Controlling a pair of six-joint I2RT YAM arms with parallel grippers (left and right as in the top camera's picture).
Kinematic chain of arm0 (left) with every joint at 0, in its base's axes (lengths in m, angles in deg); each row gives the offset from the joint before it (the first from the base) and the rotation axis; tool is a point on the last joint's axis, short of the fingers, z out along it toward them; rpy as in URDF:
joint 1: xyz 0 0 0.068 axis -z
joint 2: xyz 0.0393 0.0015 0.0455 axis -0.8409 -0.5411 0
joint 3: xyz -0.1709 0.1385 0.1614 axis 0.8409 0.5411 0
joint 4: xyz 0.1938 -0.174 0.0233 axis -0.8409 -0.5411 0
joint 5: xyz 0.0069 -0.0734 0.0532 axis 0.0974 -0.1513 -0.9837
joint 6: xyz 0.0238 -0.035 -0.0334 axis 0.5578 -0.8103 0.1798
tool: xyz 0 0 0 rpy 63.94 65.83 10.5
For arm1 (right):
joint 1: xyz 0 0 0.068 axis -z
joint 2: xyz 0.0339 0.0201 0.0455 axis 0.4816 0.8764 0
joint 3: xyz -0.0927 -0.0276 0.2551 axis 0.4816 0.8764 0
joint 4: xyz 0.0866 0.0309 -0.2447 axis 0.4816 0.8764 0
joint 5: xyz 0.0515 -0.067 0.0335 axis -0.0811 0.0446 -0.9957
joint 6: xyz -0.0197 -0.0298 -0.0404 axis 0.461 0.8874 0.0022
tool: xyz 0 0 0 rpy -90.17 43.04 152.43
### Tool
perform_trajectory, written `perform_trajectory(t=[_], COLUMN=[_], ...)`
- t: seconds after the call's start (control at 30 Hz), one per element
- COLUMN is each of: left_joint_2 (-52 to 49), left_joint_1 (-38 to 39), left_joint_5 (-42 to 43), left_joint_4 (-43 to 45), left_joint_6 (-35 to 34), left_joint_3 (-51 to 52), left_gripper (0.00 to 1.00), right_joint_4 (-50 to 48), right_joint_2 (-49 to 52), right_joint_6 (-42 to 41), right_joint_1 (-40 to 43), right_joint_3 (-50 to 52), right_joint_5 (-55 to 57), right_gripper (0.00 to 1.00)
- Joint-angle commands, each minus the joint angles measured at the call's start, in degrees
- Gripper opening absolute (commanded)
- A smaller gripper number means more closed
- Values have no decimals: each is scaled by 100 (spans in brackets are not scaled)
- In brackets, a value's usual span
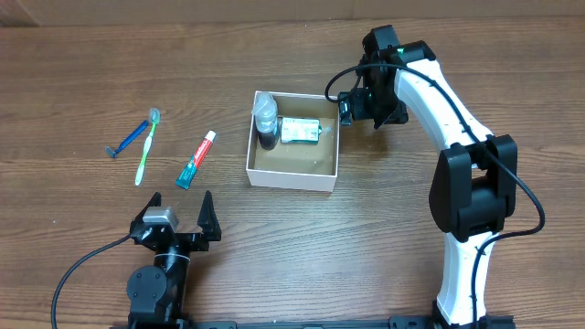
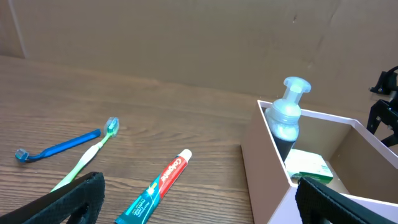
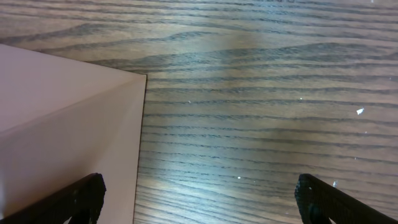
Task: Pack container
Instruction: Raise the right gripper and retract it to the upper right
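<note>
The container [image 1: 291, 173] is a square white-walled box with a brown floor, at mid table. Inside it stand a dark pump bottle [image 1: 265, 120] at the left and a green-and-white packet [image 1: 300, 132] in the middle; both also show in the left wrist view, the bottle [image 2: 286, 121] and the packet [image 2: 309, 167]. A toothpaste tube [image 1: 196, 160], a green toothbrush [image 1: 147, 146] and a blue razor [image 1: 130, 139] lie left of the box. My left gripper [image 1: 179, 212] is open and empty near the front edge. My right gripper [image 1: 362, 108] is open and empty just right of the box's far right corner [image 3: 68, 124].
The table is bare wood [image 1: 384, 247]. The right arm [image 1: 466, 174] reaches from the front right edge up over the right side. A cable [image 1: 82, 265] trails from the left gripper's wrist camera.
</note>
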State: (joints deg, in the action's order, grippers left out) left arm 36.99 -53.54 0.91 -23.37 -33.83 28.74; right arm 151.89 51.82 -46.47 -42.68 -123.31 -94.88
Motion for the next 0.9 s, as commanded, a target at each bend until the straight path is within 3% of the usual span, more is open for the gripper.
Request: perform_trajectory(t=[0.0, 0.5, 0.77, 0.87], left_joint_2=[44, 44, 44, 44], left_joint_1=[-37, -37, -37, -37], left_joint_5=[42, 42, 42, 42], left_joint_4=[11, 9, 9, 9], left_joint_6=[111, 111, 111, 111], left_joint_3=[20, 20, 20, 20], left_gripper=[100, 100, 100, 100], right_joint_4=[-61, -413, -498, -452], right_joint_2=[-271, -271, -271, -273], right_joint_6=[247, 680, 640, 275], right_joint_1=[-28, -28, -28, 48], right_joint_3=[-114, -114, -116, -184], right_joint_5=[-240, -647, -673, -540], right_gripper=[100, 100, 100, 100])
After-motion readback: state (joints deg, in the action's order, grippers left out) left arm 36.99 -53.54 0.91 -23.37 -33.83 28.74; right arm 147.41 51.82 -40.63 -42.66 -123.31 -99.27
